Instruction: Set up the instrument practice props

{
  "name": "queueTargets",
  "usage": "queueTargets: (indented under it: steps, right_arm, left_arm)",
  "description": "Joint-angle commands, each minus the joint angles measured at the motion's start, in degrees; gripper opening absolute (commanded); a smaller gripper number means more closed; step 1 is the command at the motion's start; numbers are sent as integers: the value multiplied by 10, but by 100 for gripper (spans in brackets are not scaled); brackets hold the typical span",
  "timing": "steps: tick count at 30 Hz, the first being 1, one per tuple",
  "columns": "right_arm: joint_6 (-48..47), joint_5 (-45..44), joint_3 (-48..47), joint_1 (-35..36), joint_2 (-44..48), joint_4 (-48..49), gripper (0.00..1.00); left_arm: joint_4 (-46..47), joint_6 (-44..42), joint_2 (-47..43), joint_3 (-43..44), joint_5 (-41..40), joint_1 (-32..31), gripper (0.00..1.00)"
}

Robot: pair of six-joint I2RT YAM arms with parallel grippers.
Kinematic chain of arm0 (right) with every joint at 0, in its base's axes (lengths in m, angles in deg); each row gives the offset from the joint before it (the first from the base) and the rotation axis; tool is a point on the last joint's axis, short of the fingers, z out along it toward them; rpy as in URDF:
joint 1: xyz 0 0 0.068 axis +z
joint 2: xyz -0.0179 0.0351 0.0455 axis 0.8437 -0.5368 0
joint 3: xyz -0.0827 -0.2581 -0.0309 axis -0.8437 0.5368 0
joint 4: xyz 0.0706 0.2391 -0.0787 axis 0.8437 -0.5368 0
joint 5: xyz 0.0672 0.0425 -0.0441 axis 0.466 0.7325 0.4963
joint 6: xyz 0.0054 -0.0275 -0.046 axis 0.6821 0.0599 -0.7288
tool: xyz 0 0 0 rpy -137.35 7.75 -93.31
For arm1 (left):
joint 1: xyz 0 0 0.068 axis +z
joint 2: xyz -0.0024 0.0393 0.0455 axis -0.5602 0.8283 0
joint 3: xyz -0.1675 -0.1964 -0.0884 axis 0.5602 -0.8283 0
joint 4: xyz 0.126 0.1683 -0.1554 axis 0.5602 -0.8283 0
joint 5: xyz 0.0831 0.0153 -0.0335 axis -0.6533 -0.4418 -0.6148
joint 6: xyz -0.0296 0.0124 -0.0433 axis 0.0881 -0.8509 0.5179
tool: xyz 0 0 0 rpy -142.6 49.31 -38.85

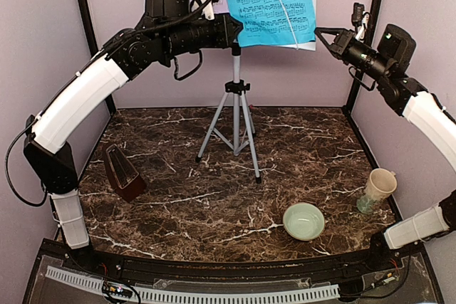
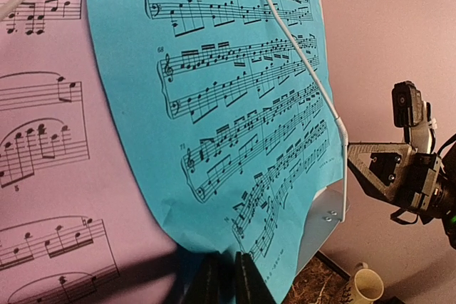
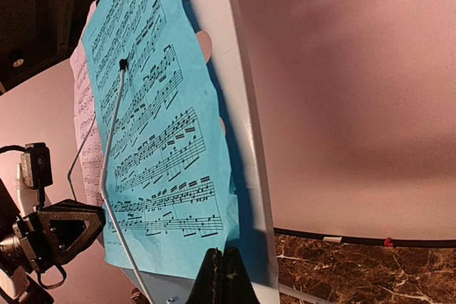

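Round green bowl (image 1: pixel 303 221) in front; right hand (image 3: pixel 222 254) pressed together, left hand (image 2: pixel 226 263) at cyan page (image 1: pixel 271 1) unclear.

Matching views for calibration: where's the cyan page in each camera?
Top external: cyan page at top centre, above the stand.
Left wrist: it fills the middle from top to bottom, with the lavender page to its left.
Right wrist: left half of the picture, seen at a steep slant.
Shared landmark: the black-tipped wire clip lying across it.
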Motion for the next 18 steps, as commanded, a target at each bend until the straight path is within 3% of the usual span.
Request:
queueTargets:
  steps: [1,5,18]
  right_arm:
    - [-6,-5,1,5,5,22,0]
    - [-7,-5,1,8,4,23,0]
    - [-6,-10,2,24,-3,25,0]
  left_arm:
    - [16,-9,-5,15,0,9,9]
    - [20,-16,-4,18,0,17,0]
    - [28,-63,12,47,5,33,0]
